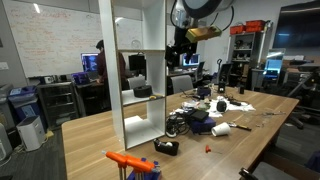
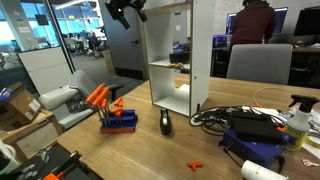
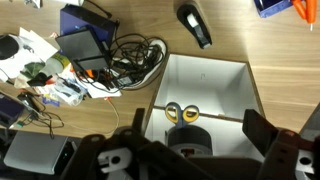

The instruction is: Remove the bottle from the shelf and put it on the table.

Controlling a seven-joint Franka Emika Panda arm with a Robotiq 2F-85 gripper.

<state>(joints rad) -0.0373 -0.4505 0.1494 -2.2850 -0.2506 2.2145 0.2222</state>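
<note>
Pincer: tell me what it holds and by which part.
Nothing is held: the pincer hangs open beside the shelf, touching nothing.

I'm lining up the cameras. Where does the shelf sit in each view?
In an exterior view: shelf stands tall, left of centre.
In an exterior view: upper centre.
Wrist view: seen from above, lower centre-right.
Shared landmark: cable tangle beside its foot.
</note>
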